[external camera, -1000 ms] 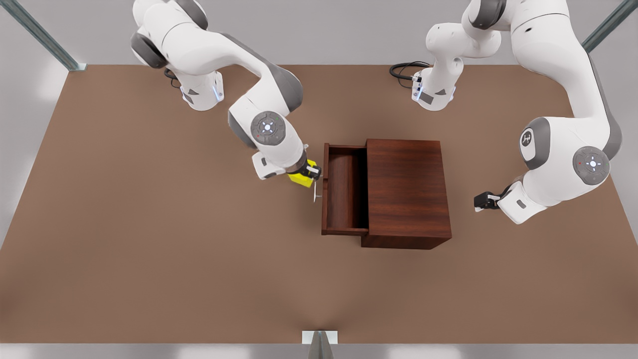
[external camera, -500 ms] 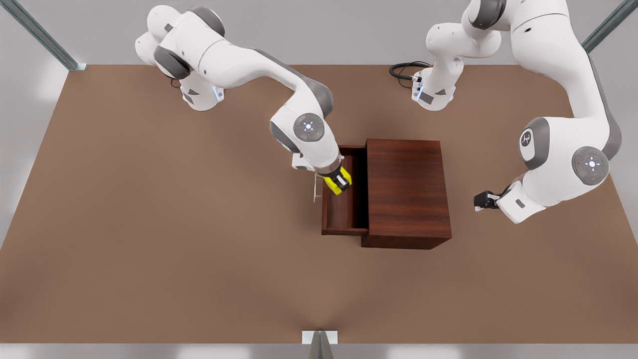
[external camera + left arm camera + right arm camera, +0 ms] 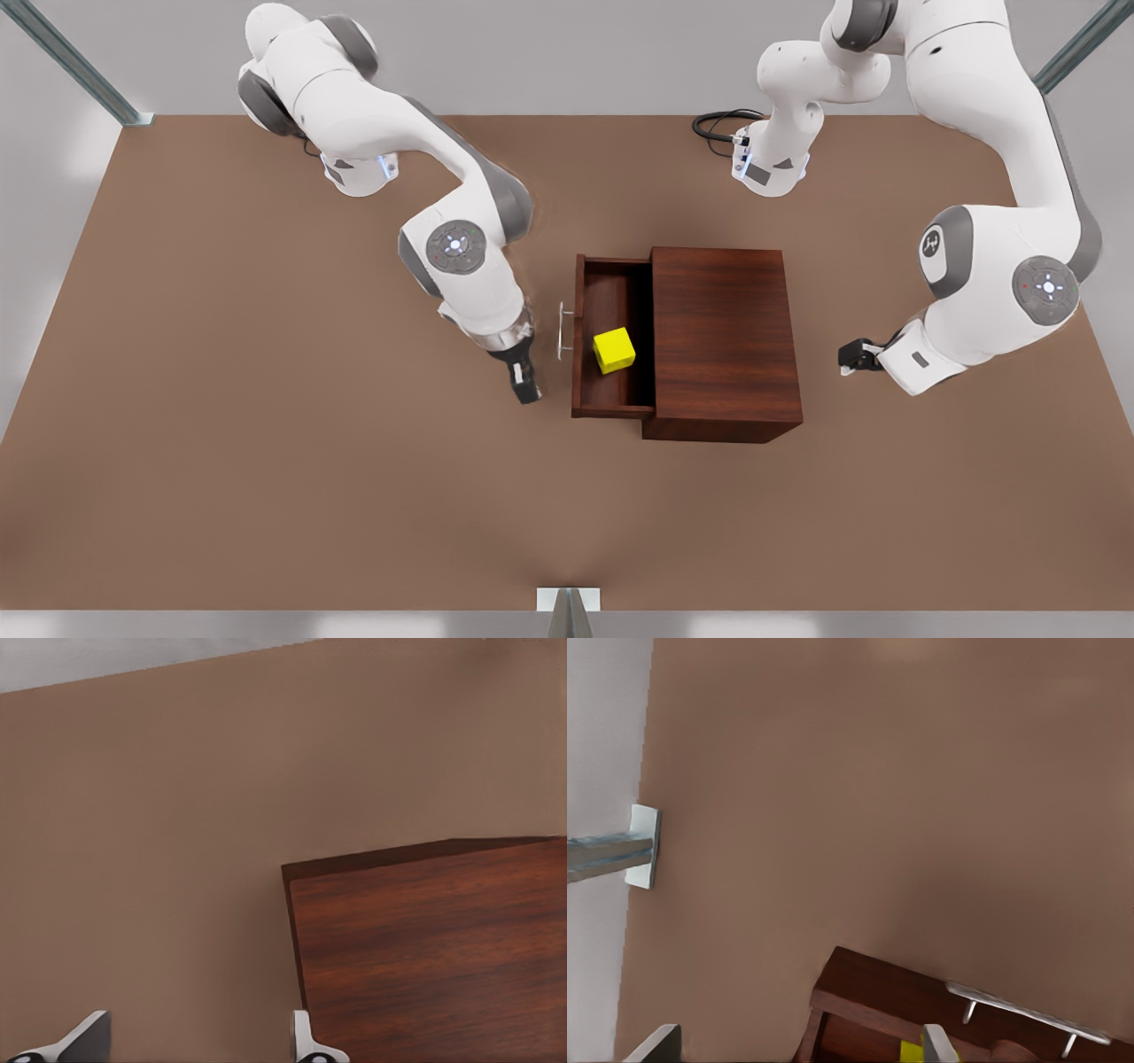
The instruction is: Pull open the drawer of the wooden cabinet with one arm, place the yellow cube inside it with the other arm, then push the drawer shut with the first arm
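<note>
Yellow cube (image 3: 614, 350) released into drawer (image 3: 611, 390); right end effector (image 3: 526, 390) withdrawn.

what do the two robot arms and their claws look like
Both arms are glossy white with dark grey joint bands and round grey caps bearing small lights. Each ends in a black claw: the right claw by the drawer handle, the left claw beside the cabinet. Its fingers look pale silver-grey. A black cable coils at one base.
</note>
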Available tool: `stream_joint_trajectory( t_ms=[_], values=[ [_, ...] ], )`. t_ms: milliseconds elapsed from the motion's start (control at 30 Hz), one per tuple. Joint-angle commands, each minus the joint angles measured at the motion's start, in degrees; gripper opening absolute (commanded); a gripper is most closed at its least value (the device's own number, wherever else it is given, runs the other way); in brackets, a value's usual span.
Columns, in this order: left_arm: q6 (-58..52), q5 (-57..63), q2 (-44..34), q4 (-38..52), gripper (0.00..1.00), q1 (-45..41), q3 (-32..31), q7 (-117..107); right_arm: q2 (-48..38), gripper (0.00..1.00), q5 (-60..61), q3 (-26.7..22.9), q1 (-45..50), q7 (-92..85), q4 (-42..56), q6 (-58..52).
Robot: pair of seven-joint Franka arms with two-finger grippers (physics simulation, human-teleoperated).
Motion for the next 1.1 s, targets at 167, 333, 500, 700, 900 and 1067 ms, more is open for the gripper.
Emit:
stream_joint_trajectory(
  t_ms=[167, 333, 500, 700, 900, 1067],
  values=[
    [-1.3, 4.5, 4.4, 8.3, 1.00, -30.7, -1.1, -60.0, -6.3, 1.00, -9.1, -0.1, -32.7, -98.6, 0.3, -28.6],
    [9.3, 6.8, 16.3, 16.2, 1.00, -41.0, -1.2, -91.5, -8.0, 1.00, -5.2, -4.7, -27.5, -113.2, -3.5, -31.0],
    [23.5, 7.9, 23.6, 16.9, 1.00, -43.3, -0.7, -96.0, -6.8, 1.00, -0.5, -13.3, -20.5, -113.8, -14.5, -19.6],
    [29.2, 10.5, 29.7, 17.2, 1.00, -44.0, -0.8, -97.1, -16.1, 1.00, 2.4, -13.7, -23.8, -113.0, -28.4, -8.6],
    [27.8, 15.0, 29.6, 13.4, 1.00, -44.5, -0.6, -92.0, -15.4, 1.00, 2.3, -13.9, -23.7, -112.6, -27.8, -9.0],
    [20.9, 14.7, 28.8, 13.2, 1.00, -43.9, -0.5, -86.6, -15.3, 1.00, 2.1, -13.9, -23.7, -112.6, -27.8, -9.0]
  ],
)
